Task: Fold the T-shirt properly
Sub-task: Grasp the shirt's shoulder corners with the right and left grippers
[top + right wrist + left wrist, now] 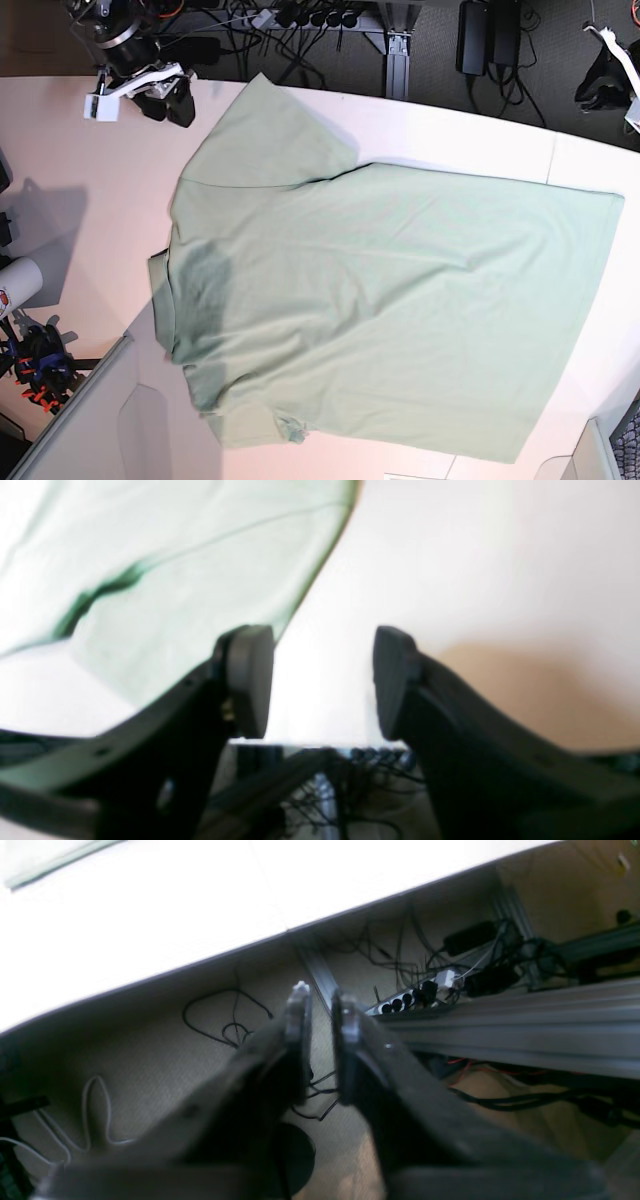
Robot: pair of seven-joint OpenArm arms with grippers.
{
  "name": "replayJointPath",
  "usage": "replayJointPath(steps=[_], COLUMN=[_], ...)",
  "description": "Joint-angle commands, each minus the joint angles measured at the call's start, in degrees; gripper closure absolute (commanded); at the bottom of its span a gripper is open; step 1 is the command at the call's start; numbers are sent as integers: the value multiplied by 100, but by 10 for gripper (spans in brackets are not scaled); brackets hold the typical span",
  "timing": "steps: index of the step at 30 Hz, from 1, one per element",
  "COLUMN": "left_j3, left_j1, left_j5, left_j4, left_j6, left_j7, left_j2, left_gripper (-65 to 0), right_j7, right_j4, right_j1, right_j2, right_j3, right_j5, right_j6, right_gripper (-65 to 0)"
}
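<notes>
Both arms sit back at the far edge of the desk [70,160], neither one touching cloth. Nearest me, the T-shirt [390,310] lies spread flat across the middle of the desk, long axis running side to side, collar end toward the base view's left edge, hem toward its right edge, one sleeve reaching up to the far edge.

Going farther, my right gripper [165,95] hangs over the far-left corner, just beside that sleeve. Its wrist view shows the fingers [248,680] parted wide, empty, sleeve edge just beside one of them. I judge this the nearer arm for a first grab.

Farthest off, my left gripper [322,1005] is out past the far-right corner, off the desk edge over floor cables, fingers nearly together with a thin gap, holding nothing, well apart from the hem.
</notes>
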Motion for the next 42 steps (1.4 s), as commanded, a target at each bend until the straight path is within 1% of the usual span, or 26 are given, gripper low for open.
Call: replayJointPath(steps=[1, 3, 4, 5, 7, 11, 15, 17, 19, 20, 23, 24, 27, 30, 32, 34, 39, 42], left_j3=[-55, -55, -55, -55, -57, -63, -87, -87, -87, -87, -87, -87, -87, -68, 4, 173, 822, 1040], left_j1=[50, 48, 46, 46, 24, -116, -479, -688, -866, -951, -1259, -1368, -1762, -2188, -2459, -2704, -3311, -3593], left_j5=[-142, -264, -313, -345, -339, -177, -52, 68, 136, 153, 175, 212, 210, -173, -391, -396, -393, -407], left_j4=[85, 85, 85, 85, 85, 83, 74, 63, 48, 46, -7, -85, -595, -1325, -1753, -2105, -2782, -3060], left_j6=[-87, -87, -87, -87, -87, 199, 691, 846, 905, 1019, 1582, 1681, 1711, 1698, 1565, 1480, 1443, 1443], left_j7=[-76, -20, 2, 2, 4, 0, 4, 4, 7, 63, 382, 389, 387, 446, 520, 516, 518, 564], left_j2=[-114, -166, -210, -245, -332, -518, -651, -743, -824, -841, -839, -841, -837, -833, -817, -800, -704, -595], left_gripper=[-204, -297, -325, -334, -334, -334, -333, -333, -333, -333, -333, -333, -333, -333, -333, -333, -333, -333], right_j7=[107, 105, 103, 103, 103, 107, 105, 105, 105, 105, 107, 107, 107, 107, 107, 107, 107, 105], right_j4=[-59, -356, -483, -601, -750, -791, -791, -791, -791, -791, -791, -791, -791, -791, -791, -791, -791, -791], right_j1=[85, 297, 385, 457, 555, 664, 660, 658, 643, 638, 645, 645, 645, 645, 645, 645, 645, 643], right_j2=[-37, -175, -247, -321, -483, -859, -1261, -1421, -1517, -1528, -1508, -1495, -1497, -1497, -1497, -1497, -1499, -1497], right_j3=[-39, -199, -284, -378, -568, -914, -1025, -1025, -1025, -1023, -1023, -1023, -1023, -1023, -1023, -1023, -1023, -1023], right_j5=[79, 17, -4, -2, -7, -162, -229, -369, -437, -461, -562, -564, -566, -566, -564, -564, -562, -564], right_j6=[26, 26, 26, 26, 28, 28, 28, 28, 28, 28, 28, 28, 28, 28, 28, 28, 28, 28], right_gripper=[-317, -317, -317, -317, -317, -317, -317, -317, -317, -317, -316, -316, -316, -316, -316, -316, -316, -316])
